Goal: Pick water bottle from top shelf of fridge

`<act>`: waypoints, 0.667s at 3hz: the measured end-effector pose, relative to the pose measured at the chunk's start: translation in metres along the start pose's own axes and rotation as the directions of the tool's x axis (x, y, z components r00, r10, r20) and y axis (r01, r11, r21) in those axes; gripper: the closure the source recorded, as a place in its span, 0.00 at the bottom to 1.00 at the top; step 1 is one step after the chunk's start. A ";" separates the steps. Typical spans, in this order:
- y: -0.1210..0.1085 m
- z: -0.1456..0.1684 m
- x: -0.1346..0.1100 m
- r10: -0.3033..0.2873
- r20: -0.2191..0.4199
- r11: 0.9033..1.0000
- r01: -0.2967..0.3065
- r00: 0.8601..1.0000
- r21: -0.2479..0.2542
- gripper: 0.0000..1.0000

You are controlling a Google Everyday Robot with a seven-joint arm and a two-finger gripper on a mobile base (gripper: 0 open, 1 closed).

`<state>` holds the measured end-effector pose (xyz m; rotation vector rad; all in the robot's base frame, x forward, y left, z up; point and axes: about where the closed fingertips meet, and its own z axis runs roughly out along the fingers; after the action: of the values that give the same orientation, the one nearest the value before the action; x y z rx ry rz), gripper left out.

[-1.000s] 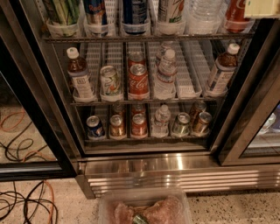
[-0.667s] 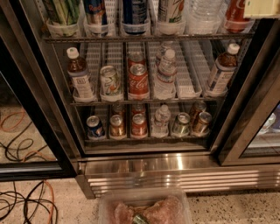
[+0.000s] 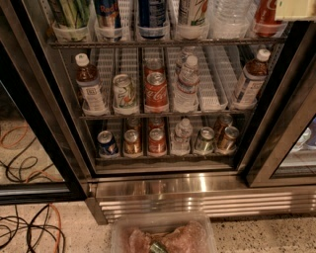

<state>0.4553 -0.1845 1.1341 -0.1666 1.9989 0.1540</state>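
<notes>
Tool (image 3: 160, 240) is out of view; whether it is wide or narrow cannot be told. The water bottle is standing on the top shelf (image 3: 163, 43) of the fridge (image 3: 197, 190), with a white can (image 3: 191, 12) just left of it and a red Coca-Cola drink (image 3: 266, 17) just right of it.

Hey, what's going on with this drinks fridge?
A robot is facing the fridge, meant to take the big clear water bottle off the top shelf. The bottle stands there untouched, between a tall can and a red bottle. The robot's gripper is not in view, so no reach has begun.
</notes>
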 end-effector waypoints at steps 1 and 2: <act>0.000 0.000 0.000 0.000 0.000 1.000 0.000 1.000 0.000 1.00; 0.000 0.000 0.000 0.000 0.000 1.000 0.000 1.000 0.000 0.82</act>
<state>0.4553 -0.1845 1.1341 -0.1666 1.9989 0.1540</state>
